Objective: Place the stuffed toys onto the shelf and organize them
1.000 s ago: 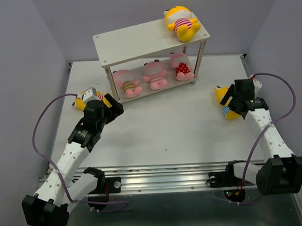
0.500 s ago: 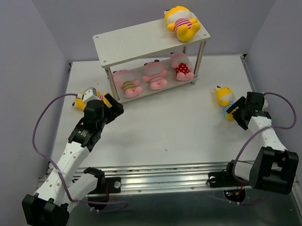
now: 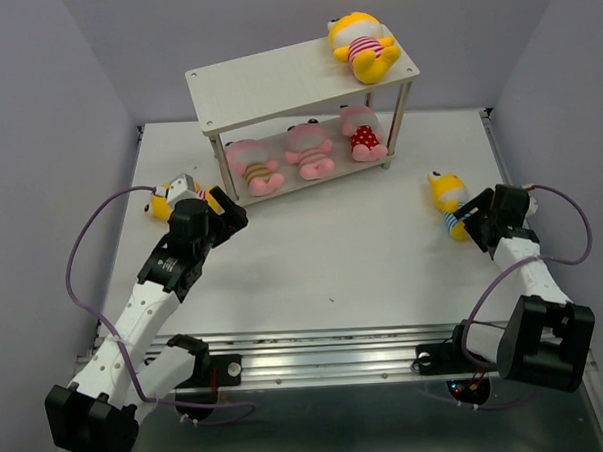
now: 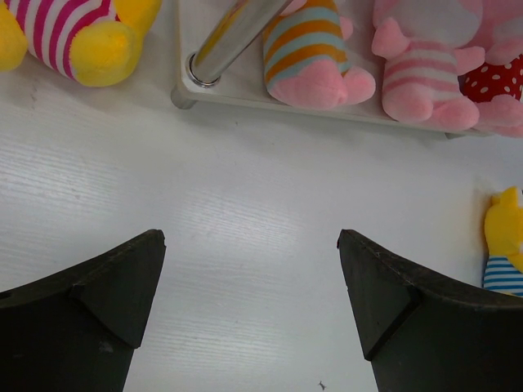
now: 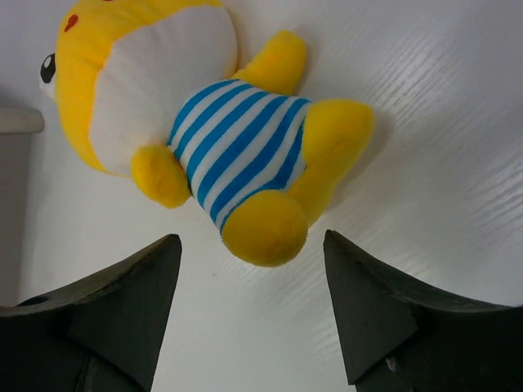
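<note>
Narrowing right tool near blue-striped toy's feet

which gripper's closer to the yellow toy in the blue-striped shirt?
Right. The right gripper sits open just short of the feet of the blue-striped yellow toy; the left gripper is across the table by the shelf.

Reporting from my position: the white tabletop is carrying the shelf, which is standing toward the far edge. A yellow toy in blue stripes is lying on the tabletop to my right. A second yellow toy is lying to my left, near the shelf's front leg. The lower board is holding a pink toy in orange stripes, a pink toy in pink stripes and a pink toy in red polka dots. The upper board is bearing a third yellow toy at its right end.
</note>
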`<state>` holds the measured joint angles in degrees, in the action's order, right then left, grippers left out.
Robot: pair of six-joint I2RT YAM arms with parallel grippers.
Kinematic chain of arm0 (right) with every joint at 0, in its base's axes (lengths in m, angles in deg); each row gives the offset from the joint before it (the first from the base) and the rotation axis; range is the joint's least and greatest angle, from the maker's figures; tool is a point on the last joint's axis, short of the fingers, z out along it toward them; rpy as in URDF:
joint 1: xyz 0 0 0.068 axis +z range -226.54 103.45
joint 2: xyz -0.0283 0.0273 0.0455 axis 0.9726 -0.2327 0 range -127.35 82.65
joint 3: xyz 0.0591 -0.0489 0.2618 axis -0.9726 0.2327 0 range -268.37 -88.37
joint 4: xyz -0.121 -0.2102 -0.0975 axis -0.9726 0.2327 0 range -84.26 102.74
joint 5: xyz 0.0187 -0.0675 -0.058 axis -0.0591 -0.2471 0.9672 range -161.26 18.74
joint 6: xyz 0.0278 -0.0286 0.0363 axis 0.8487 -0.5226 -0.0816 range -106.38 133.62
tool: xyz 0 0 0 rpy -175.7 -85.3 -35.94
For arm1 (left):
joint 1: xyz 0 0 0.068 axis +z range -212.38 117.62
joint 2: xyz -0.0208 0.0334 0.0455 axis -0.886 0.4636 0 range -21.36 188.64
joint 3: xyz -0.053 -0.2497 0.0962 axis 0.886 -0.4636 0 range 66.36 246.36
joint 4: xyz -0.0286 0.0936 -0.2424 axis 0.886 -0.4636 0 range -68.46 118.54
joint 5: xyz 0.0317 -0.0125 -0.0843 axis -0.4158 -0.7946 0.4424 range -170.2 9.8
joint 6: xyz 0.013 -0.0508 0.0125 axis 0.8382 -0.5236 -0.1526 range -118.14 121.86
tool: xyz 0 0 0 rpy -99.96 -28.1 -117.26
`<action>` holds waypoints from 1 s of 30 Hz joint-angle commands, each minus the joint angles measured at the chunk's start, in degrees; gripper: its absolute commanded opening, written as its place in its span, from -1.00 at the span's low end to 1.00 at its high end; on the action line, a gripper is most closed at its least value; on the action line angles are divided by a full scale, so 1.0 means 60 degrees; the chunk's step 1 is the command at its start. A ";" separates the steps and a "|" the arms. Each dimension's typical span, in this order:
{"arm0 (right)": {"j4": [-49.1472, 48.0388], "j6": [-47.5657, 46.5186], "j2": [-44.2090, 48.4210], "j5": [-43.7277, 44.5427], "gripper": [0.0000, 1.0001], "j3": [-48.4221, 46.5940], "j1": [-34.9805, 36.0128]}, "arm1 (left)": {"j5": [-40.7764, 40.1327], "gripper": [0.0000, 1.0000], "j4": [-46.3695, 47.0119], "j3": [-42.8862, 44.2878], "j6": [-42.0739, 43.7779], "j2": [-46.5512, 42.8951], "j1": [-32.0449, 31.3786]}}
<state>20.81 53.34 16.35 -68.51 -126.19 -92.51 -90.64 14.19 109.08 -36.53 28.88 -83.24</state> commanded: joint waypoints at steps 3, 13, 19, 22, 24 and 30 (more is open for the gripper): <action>-0.0900 0.0191 -0.0141 0.0158 0.37 0.0078 -0.0064 | 0.0040 0.98 0.0385 0.0014 0.0158 -0.0038 0.0049; -0.1105 0.0089 0.0254 0.0495 -0.45 0.0239 -0.0064 | 0.0011 0.98 0.0355 0.0029 0.0158 -0.0067 0.0035; -0.1105 -0.0131 -0.0227 0.0349 -0.67 0.0239 -0.0064 | -0.0033 0.98 0.0297 0.0043 0.0158 -0.0170 0.0035; -0.1149 -0.0686 -0.0346 0.0290 -0.99 0.0152 -0.0064 | -0.0062 0.98 0.0267 0.0043 0.0173 -0.0228 0.0035; -0.1252 -0.1535 -0.0215 0.0173 -0.98 0.0020 -0.0064 | -0.0033 0.98 0.0282 0.0029 0.0158 -0.0243 0.0035; -0.1749 -0.3090 0.1512 -0.0338 -0.99 -0.0171 -0.0064 | 0.0025 0.98 0.0370 0.0029 0.0188 -0.0170 0.0035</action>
<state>16.30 42.68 17.53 -68.14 -124.95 -92.60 -90.68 14.19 109.08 -36.48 28.68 -83.24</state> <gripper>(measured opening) 0.041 0.986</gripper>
